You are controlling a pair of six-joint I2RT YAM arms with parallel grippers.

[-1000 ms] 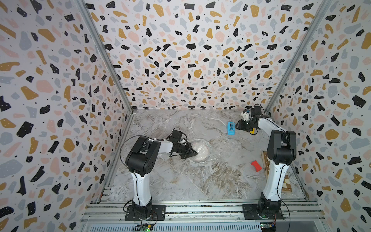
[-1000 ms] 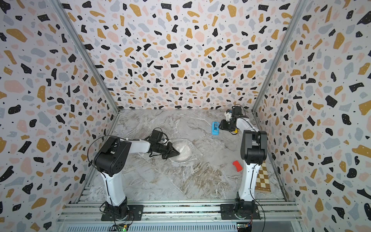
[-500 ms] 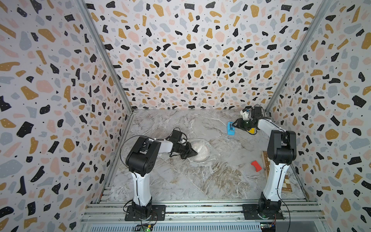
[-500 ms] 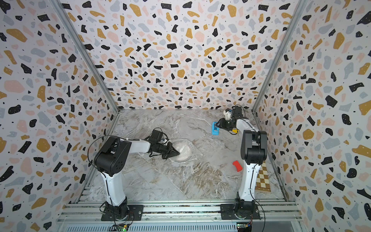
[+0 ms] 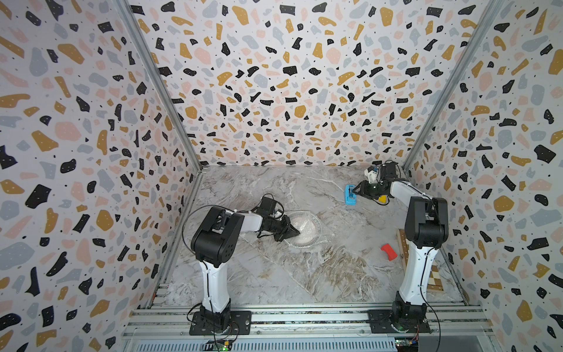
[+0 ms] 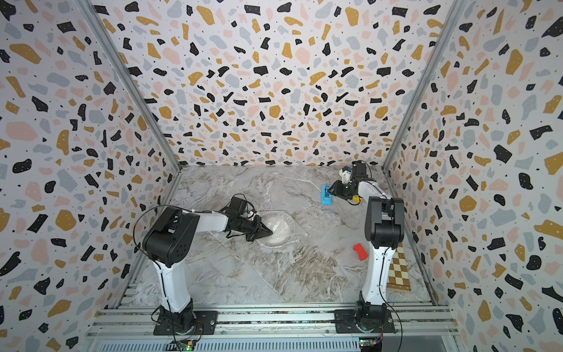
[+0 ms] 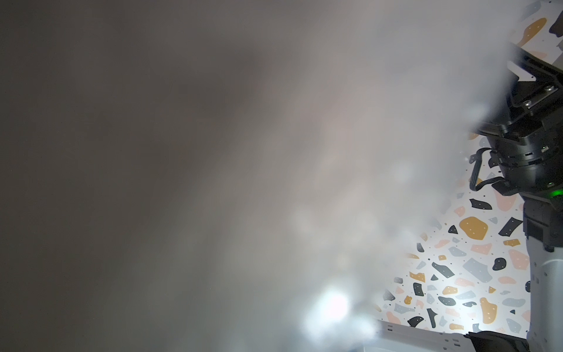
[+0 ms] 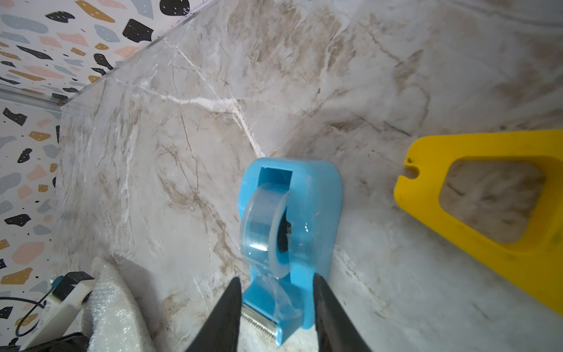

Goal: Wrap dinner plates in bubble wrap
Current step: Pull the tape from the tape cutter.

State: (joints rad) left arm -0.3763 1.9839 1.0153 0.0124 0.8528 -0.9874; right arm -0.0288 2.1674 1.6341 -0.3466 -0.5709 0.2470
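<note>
Status, top views: the right pincer has edged onto the blue tape dispenser near the far right corner of the counter, and its jaws have narrowed over the last second. I judge that taping is the next step. The left pincer is closed to a point and has not moved. Its tips rest on the dinner plate at the side nearest the left arm. The plate shows as a pale disc under the bubble wrap, mid-counter. I cannot tell whether film is pinched. Left wrist view: pale blur fills almost the whole field, with no pincer detail. Right wrist view: the black jaws stand open astride the dispenser's cutter end, just beside its flanks; I cannot confirm contact. The dispenser is smooth moulded plastic carrying a clear tape roll and a serrated blade. The bubble wrap here is dimpled and shiny, the counter veined marble.
</note>
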